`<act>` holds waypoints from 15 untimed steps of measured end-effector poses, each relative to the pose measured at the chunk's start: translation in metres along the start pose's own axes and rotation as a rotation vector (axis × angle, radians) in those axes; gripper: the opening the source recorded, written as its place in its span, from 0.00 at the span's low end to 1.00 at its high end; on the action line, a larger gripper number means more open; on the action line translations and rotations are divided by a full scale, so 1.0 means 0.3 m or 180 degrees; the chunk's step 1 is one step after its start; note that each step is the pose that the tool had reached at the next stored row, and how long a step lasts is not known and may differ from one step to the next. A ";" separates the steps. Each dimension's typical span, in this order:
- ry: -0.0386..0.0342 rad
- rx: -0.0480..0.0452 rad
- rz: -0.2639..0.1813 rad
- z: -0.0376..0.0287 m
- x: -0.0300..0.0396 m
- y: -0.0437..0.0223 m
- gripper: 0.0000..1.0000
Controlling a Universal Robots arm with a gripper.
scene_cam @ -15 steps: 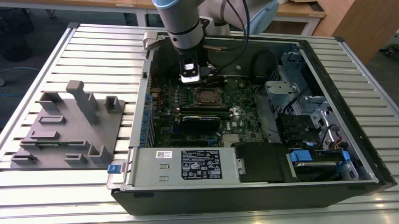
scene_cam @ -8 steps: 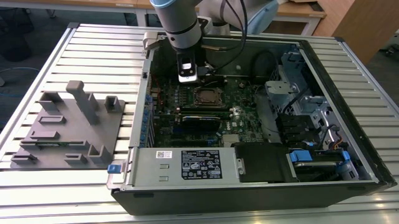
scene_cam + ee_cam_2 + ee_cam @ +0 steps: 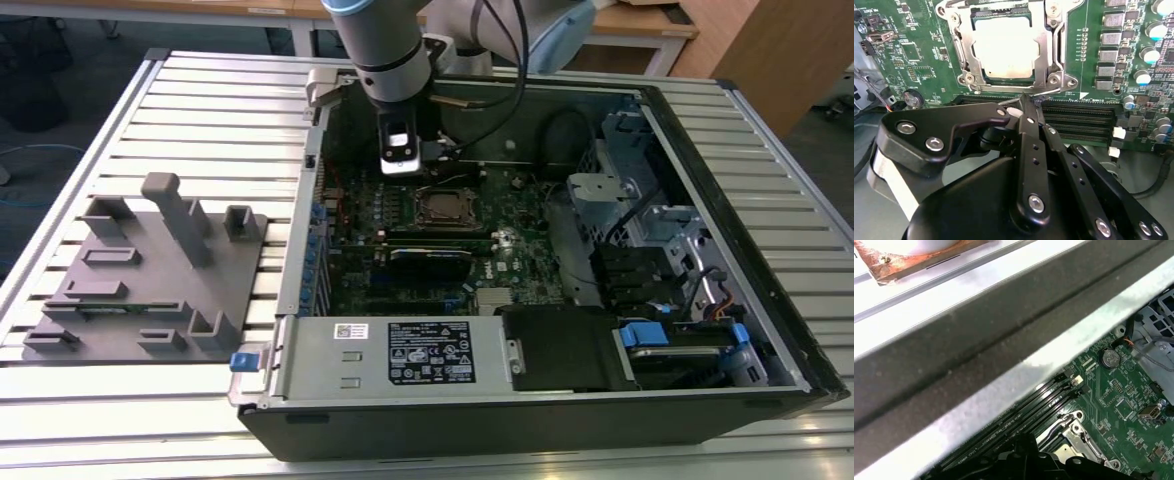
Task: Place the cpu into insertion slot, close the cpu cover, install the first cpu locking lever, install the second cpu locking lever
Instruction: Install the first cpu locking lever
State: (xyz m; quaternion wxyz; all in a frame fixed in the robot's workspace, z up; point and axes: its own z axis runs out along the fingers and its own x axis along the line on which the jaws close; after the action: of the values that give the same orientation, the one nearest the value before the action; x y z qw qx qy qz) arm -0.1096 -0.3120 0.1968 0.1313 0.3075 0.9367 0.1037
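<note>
At the exterior view's left, a grey moulded fixture (image 3: 147,270) sits on a slatted metal counter (image 3: 80,400), well apart from the work. Beside it is an open computer case (image 3: 534,425) lying on its side, with a green motherboard inside. The single arm reaches down into the case, and its end effector (image 3: 407,165) hangs low over the board. The insertion slot (image 3: 447,208) lies just beyond the tips, slightly toward the exterior view's right and nearer that camera. In the second wrist view the end effector (image 3: 1028,102) has its fingers drawn together with no gap showing, and nothing can be seen clamped between them. The tips sit at a thin wire locking lever (image 3: 1046,91), whose long axis runs crosswise to the fingers along the socket edge nearest the black memory slots (image 3: 1079,117). Whether the tips touch the wire cannot be told. Straight past the lever, the cpu (image 3: 1004,47) lies seated in the slot, its pale metal top showing through the window of the cpu cover (image 3: 966,45), which appears to lie flat over it. A second wire lever (image 3: 1058,45) runs along the socket's side. Toward the near side of the case, the grey power supply box (image 3: 320,372) carries a black and white printed label (image 3: 430,352) and a small white sticker (image 3: 350,330); their text, and the board's fine white print, is too small to make out.
</note>
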 end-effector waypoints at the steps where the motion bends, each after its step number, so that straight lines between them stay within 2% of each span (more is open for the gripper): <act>1: -0.0001 0.0001 0.0000 0.001 -0.002 0.001 0.10; 15: -0.0029 0.0025 0.0058 0.012 -0.018 0.012 0.10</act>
State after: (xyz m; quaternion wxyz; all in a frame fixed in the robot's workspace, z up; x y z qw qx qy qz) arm -0.1022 -0.3120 0.1954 0.1334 0.3170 0.9337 0.0997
